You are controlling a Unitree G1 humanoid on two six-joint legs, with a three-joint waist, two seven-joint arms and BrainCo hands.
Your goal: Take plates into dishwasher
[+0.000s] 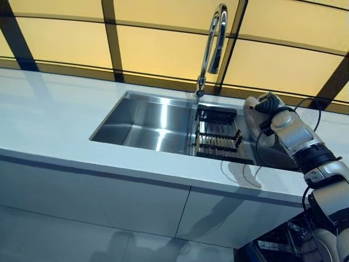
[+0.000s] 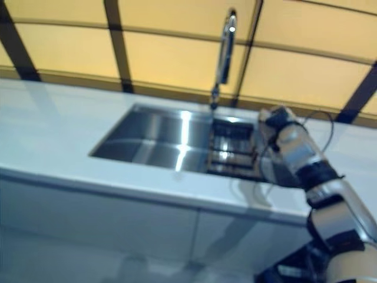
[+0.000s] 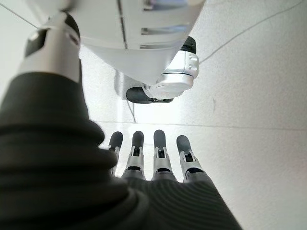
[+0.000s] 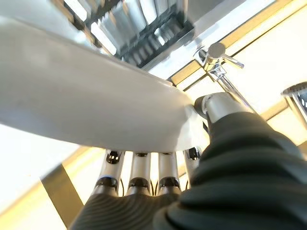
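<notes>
A white plate (image 4: 91,100) is pinched by the right hand (image 1: 267,103): in the right wrist view the fingers (image 4: 139,170) are laid against one face of the plate and the thumb (image 4: 218,105) is pressed over its rim. In the eye views the plate (image 1: 252,128) is held on edge, nearly upright, above the right end of the sink (image 1: 142,117), at about 3 o'clock from the basin's middle. Just beside the plate, toward 9 o'clock, a dark ribbed rack (image 1: 218,136) is seated in the sink's right portion; whether the plate's lower edge touches the rack or the rim cannot be told. A tall chrome faucet (image 1: 212,43) is mounted behind the sink at 12 o'clock, arched forward over the basin. The sink is sunk into a white countertop (image 1: 49,114), with pale cabinet fronts (image 1: 98,202) below it at 6 o'clock. Behind the counter, a yellow panelled wall (image 1: 163,49) crossed by dark strips is seen.

The left hand (image 3: 153,158) is shown only in its own wrist view, with fingers straight and relaxed, nothing held, above a pale floor (image 3: 259,96).
</notes>
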